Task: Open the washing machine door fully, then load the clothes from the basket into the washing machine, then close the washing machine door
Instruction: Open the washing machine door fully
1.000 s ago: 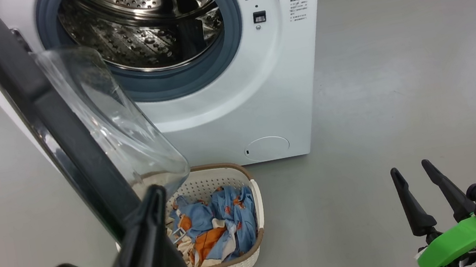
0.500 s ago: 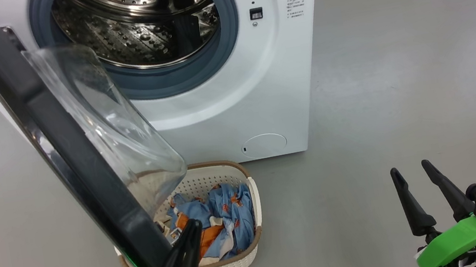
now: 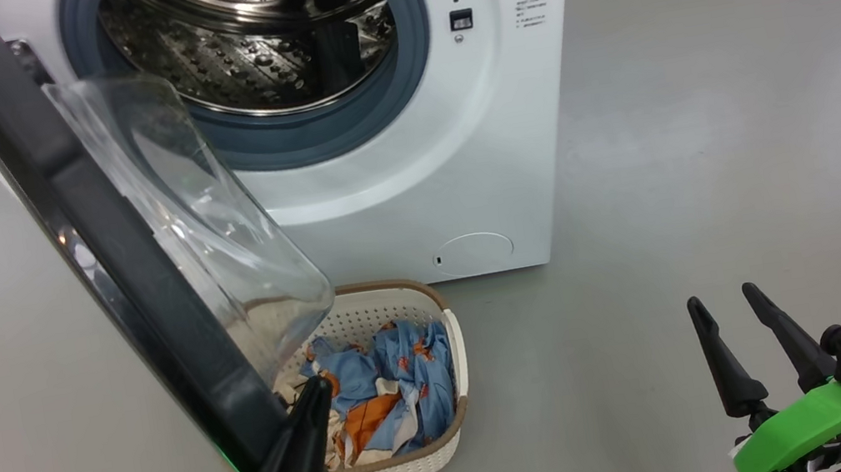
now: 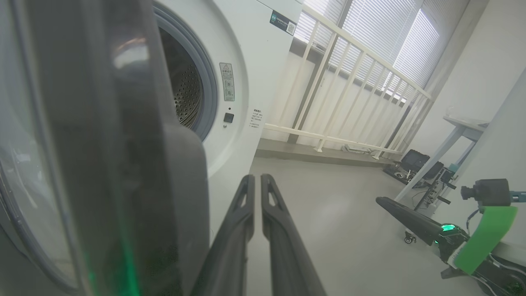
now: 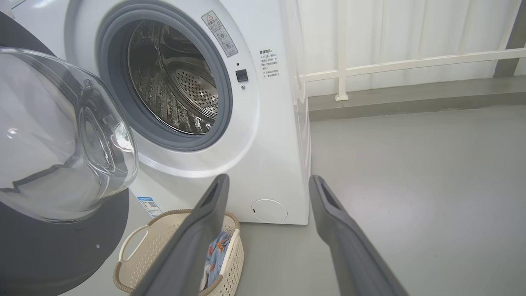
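Hovering my clenched, empty left gripper (image 3: 316, 387) just right of the washing machine door (image 3: 101, 244), near the basket (image 3: 398, 469) of clothes (image 3: 407, 365), I see my right gripper (image 3: 721, 298) released, near right.

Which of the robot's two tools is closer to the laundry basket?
The left one. The left tool sits at the laundry basket's left edge, beside the door's black rim. The right tool is well off to its right, bare floor between.

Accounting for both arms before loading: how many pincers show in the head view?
2. The left pincer, shut, is lower left beside the rim of the washing machine door, near the basket. The right pincer, open, is lower right over the floor. None seems hidden.
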